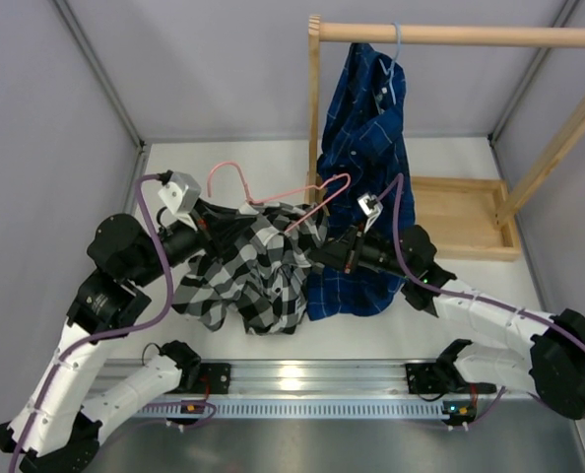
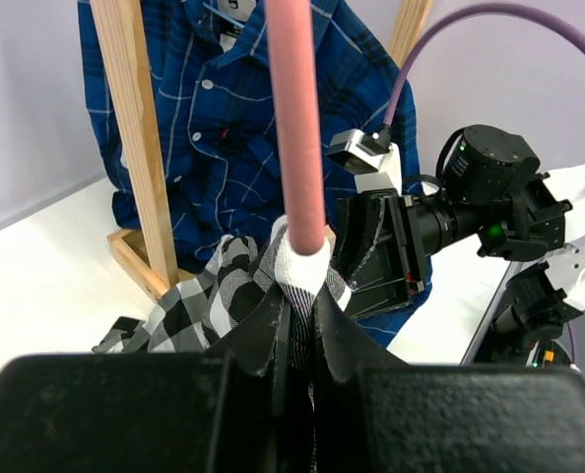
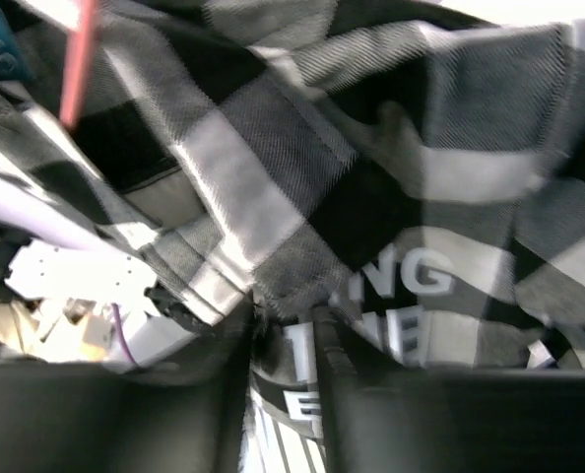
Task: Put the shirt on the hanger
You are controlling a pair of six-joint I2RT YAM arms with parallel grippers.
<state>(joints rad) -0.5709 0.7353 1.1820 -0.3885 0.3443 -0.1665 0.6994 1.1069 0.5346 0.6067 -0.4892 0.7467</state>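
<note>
Left gripper (image 2: 300, 301): closed, fingers pinching a bunch of shirt (image 1: 243, 276) cloth at the point where the hanger (image 2: 294, 118) wire enters it.
Right gripper (image 3: 283, 323): narrow, with a fold of checked cloth caught in the gap; a lettered label (image 3: 421, 276) just above the fingers.
Shirt position: heaped at mid-worktop, slightly left of centre, stretched between the two grippers; lower hem spilling toward the near edge.
Hanger position: just beyond the heap on the far-edge side; hook and one sloping side bare, other end buried under the cloth.
Step in hand: judged as threading, with one hanger shoulder inside the garment and the second not yet covered.
Next move: calls for firm grips on both sides and a slow spread of the cloth over the bare shoulder; collar to be centred under the hook.
Risk: thin wire likely to slip out of soft cloth under an uneven pull.
Shirt material: soft woven cloth, large black-and-white check, limp and creased.
Hanger material: thin pink wire, smooth, triangular with a curved hook.
Surroundings: blue shirt (image 1: 371, 148) on a blue hanger (image 1: 397, 59), hung from a wooden rack (image 1: 450, 34) at the far right corner of the white worktop (image 1: 263, 163); hem touching the right gripper area.
</note>
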